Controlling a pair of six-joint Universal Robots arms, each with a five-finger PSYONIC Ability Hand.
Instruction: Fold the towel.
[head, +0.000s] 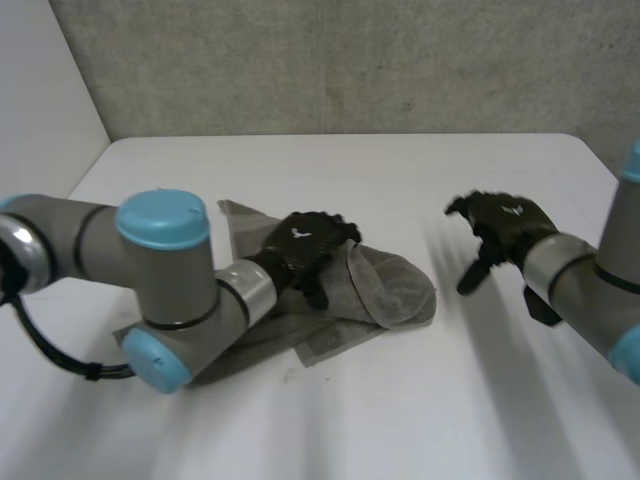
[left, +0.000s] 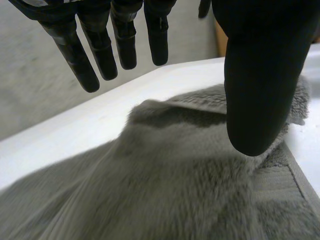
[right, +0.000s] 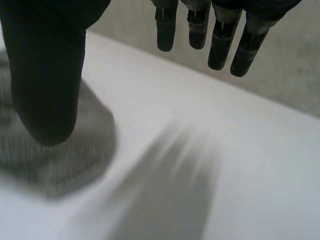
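A grey towel (head: 392, 292) lies crumpled on the white table (head: 400, 170), left of the middle. My left hand (head: 305, 245) hovers over the towel's middle. In the left wrist view its fingers (left: 100, 47) are straight and its thumb (left: 260, 75) stands apart, with the towel (left: 175, 175) below them and nothing pinched. My right hand (head: 505, 225) is in the air to the right of the towel, apart from it. Its fingers (right: 220, 37) hang straight and its thumb (right: 45, 75) is spread wide, with the towel's rounded edge (right: 75, 155) beyond the thumb.
The table's far edge meets a grey wall (head: 350, 60). Bare white tabletop (head: 420, 400) lies in front of and to the right of the towel. My left arm's elbow (head: 165, 290) rests low over the towel's near left part.
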